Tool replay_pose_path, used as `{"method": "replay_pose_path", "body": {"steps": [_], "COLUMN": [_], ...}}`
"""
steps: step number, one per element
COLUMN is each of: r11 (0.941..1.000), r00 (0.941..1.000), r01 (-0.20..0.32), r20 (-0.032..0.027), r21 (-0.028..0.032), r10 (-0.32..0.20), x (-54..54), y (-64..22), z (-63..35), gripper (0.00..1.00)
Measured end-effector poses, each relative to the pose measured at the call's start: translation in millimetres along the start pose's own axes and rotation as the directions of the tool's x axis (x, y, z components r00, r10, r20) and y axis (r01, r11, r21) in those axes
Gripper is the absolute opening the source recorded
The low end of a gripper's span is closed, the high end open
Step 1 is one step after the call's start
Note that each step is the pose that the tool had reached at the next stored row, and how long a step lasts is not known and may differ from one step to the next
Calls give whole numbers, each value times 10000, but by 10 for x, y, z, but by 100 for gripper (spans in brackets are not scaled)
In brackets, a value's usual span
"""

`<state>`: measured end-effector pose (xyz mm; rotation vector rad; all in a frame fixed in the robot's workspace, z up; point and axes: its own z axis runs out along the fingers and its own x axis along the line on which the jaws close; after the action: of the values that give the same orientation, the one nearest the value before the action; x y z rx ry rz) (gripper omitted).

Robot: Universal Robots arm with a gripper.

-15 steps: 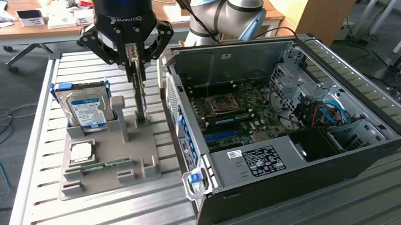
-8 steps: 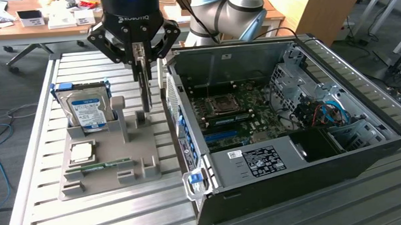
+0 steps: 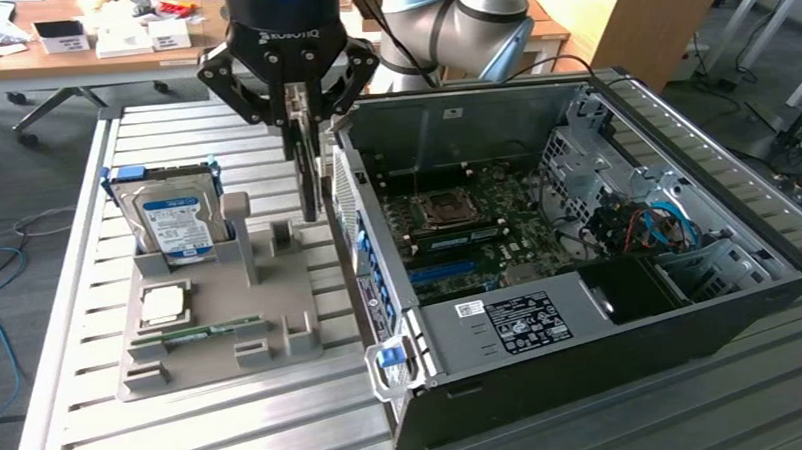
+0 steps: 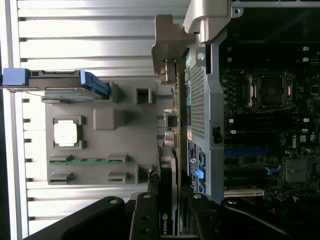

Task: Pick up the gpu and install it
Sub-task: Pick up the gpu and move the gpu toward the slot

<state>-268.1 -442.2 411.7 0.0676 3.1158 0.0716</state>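
Gripper (image 4: 171, 202) fingers are narrow and clamped on one gpu (image 4: 168, 165), one black finger on each face. The card shows edge-on in the wrist view, its silver bracket at the far end from the fingers.

Exterior view: same gripper (image 3: 306, 138) points straight down and the gpu (image 3: 309, 188) hangs upright below it. The card sits between the grey fixture tray (image 3: 245, 355) and the rear wall of the open PC case (image 3: 605, 343), just beside both. Can't tell whether its lower edge is clear of the tray's slot.

Counts:
- 1 fixture tray (image 4: 130, 145) on the slatted metal table (image 3: 248, 430)
- 1 hard drive (image 3: 174, 221), blue label, standing upright in the tray; seen edge-on from the wrist (image 4: 60, 85)
- 1 CPU (image 3: 164, 305) lying flat in its square pocket (image 4: 67, 132)
- 1 memory stick (image 3: 192, 332), narrow and green, lying in its slot (image 4: 87, 160)
- 1 PC case (image 4: 205, 100), side panel off, motherboard exposed
- 1 CPU socket (image 3: 447, 208) on the board, also in the wrist view (image 4: 270, 90)

Tray is at the exterior view's left and the case at its right, the two close together.
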Motion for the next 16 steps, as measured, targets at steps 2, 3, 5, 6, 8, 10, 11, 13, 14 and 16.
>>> {"method": "replay_pose_path", "body": {"steps": [2, 3, 5, 6, 8, 10, 11, 13, 14, 16], "r11": [10000, 10000, 10000, 10000, 10000, 10000, 10000, 10000, 10000, 10000], "r00": [10000, 10000, 10000, 10000, 10000, 10000, 10000, 10000, 10000, 10000], "r01": [0, 0, 0, 0, -1, 0, -1, 0, -1, -1], "r20": [0, 0, 1, 0, 0, -1, 0, 0, 0, 0], "r21": [0, -1, -1, -2, -3, -2, -2, -5, -7, -11], "r10": [0, 0, 0, 0, 1, 0, 1, 0, 1, 1], "x": [-43, -63, -104, -124, -164, -203, -223, -266, -287, -330], "y": [2, 3, 5, 6, 7, 9, 10, 11, 13, 14], "z": [1, 2, 3, 3, 5, 5, 6, 7, 8, 9], "gripper": [27, 27, 27, 27, 27, 27, 27, 27, 27, 27]}}
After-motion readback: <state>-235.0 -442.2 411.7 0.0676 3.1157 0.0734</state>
